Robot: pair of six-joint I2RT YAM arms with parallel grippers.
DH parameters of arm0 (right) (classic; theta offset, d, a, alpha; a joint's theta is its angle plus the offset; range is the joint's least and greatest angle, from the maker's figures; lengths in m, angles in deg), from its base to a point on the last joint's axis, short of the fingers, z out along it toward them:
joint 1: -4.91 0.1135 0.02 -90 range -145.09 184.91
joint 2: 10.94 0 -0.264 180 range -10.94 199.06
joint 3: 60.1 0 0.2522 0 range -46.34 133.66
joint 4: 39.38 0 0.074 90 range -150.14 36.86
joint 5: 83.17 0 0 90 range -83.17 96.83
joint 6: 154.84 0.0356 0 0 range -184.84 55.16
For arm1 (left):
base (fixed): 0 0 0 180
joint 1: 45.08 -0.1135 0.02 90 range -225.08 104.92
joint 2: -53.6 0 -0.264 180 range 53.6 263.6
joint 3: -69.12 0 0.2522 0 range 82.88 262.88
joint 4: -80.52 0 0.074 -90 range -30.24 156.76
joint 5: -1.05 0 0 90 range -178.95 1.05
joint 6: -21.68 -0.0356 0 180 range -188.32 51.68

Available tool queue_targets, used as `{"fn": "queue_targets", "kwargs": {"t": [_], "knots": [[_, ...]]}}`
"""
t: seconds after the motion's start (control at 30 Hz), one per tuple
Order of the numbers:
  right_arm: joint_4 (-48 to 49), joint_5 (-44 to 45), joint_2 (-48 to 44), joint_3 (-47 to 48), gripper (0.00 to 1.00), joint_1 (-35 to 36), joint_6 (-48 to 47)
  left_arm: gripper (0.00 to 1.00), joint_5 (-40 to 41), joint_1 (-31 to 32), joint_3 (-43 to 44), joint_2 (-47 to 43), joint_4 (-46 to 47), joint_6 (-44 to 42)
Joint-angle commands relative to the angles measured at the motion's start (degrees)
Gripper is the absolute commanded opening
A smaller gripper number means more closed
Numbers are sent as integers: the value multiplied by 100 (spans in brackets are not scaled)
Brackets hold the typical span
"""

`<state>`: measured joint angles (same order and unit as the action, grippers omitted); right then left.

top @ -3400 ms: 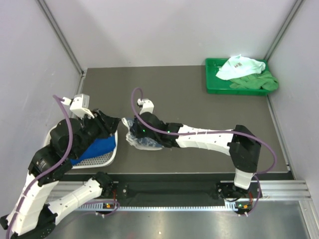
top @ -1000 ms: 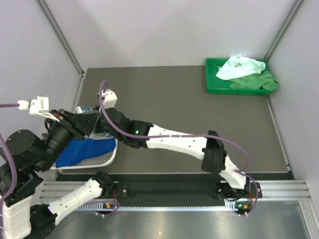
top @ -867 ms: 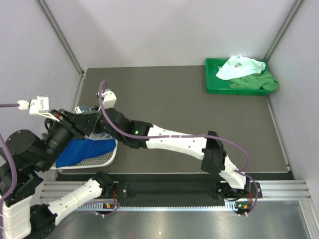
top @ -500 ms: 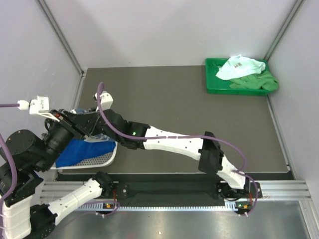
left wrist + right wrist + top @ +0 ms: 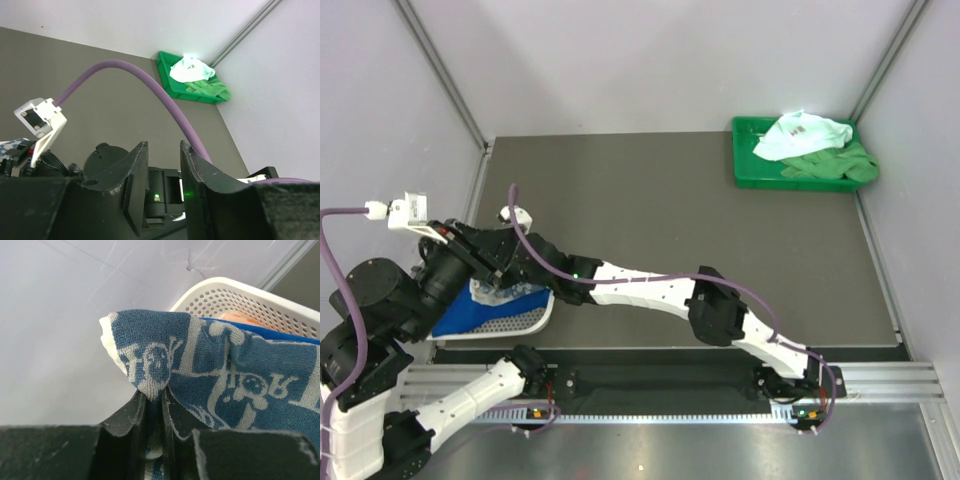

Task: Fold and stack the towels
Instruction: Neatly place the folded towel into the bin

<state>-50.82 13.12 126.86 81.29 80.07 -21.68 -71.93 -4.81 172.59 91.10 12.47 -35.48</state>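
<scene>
A blue-and-white printed towel (image 5: pixel 225 375) hangs bunched from my right gripper (image 5: pixel 155 395), which is shut on a fold of it over the white mesh basket (image 5: pixel 240 297). In the top view this towel (image 5: pixel 506 294) sits at the basket (image 5: pixel 520 322), above a royal blue towel (image 5: pixel 465 312) lying inside. The right gripper itself is partly hidden under the left arm there. My left gripper (image 5: pixel 164 147) hovers open and empty above the right arm. A mint-white towel (image 5: pixel 800 133) and a green towel (image 5: pixel 840 166) lie in the green tray (image 5: pixel 745 172).
The left arm is raised over the basket, and the right arm stretches across the front of the dark table (image 5: pixel 670 200) to the far left. A purple cable (image 5: pixel 150 82) runs along each arm. Grey walls close in on the left, back and right.
The right arm has carried the printed towel from the table's middle-left to the basket, edging further left in the last second. The left arm rose a little higher over the basket and stays raised.
</scene>
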Motion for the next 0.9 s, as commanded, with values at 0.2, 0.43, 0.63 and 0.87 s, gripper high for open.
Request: {"fn": "queue_targets", "kwargs": {"t": [0.2, 0.43, 0.63, 0.87], "knots": [[1015, -1252, 792, 587, 20, -422, 404, 38, 135, 25, -252, 65, 427, -137], [1209, -1727, 1039, 657, 57, -563, 404, 38, 153, 25, -490, 161, 673, -138], [1155, -1806, 881, 570, 82, -616, 290, 38, 162, 25, -534, 267, 796, -138], [1480, -2061, 836, 543, 86, -607, 746, 38, 171, 25, -463, 364, 770, -173]]}}
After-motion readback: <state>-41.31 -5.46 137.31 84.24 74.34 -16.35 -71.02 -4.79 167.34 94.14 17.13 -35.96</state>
